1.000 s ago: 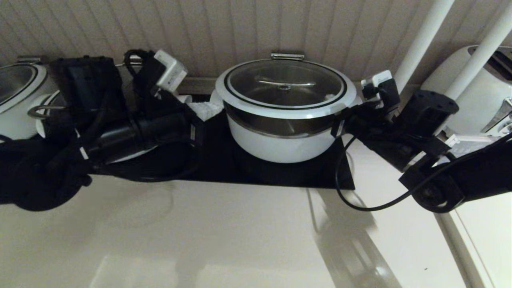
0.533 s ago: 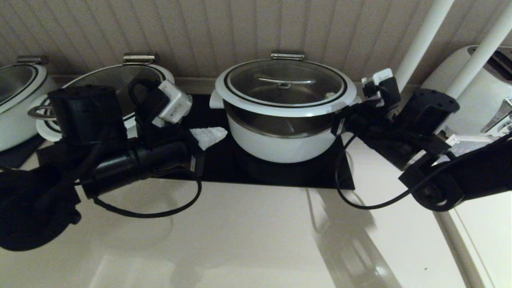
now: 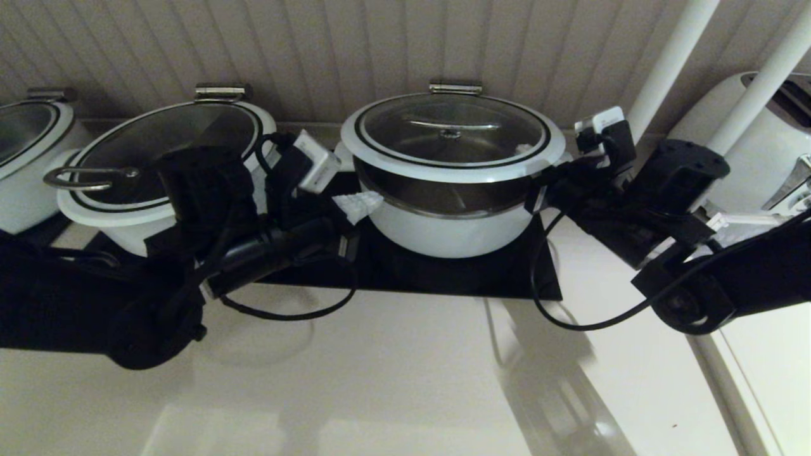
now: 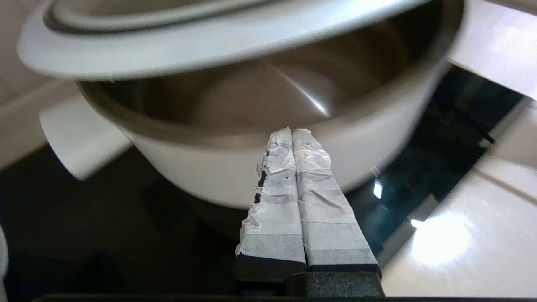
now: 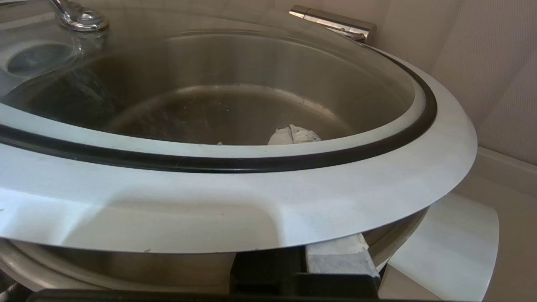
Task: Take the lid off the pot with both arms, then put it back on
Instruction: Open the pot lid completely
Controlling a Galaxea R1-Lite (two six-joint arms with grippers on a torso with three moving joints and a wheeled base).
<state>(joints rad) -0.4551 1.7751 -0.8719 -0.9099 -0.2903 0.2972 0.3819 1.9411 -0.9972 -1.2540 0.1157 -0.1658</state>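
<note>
A white pot [image 3: 447, 231] stands on a black hob [image 3: 443, 282]. Its glass lid [image 3: 451, 130], with a white rim and a steel handle, sits raised above the pot, so a gap shows the steel inside. My right gripper [image 3: 524, 152] is shut, and its taped fingers reach in under the lid's right rim [image 5: 335, 197]; the tips [image 5: 293, 134] show through the glass. My left gripper [image 3: 362, 206] is shut and empty. Its taped tips [image 4: 291, 131] are just outside the pot's left wall [image 4: 201, 167], below the lid rim [image 4: 168, 46].
A second lidded pot [image 3: 158, 149] stands on the left part of the hob, close behind my left arm, and a third [image 3: 22, 149] is at the far left. A white toaster [image 3: 760, 145] and two white poles [image 3: 671, 63] are at the right. The pale counter [image 3: 393, 380] lies in front.
My left arm has swung right from beside the second pot, bringing its shut gripper up to the pot's left side. The right arm and the lid have barely moved.
</note>
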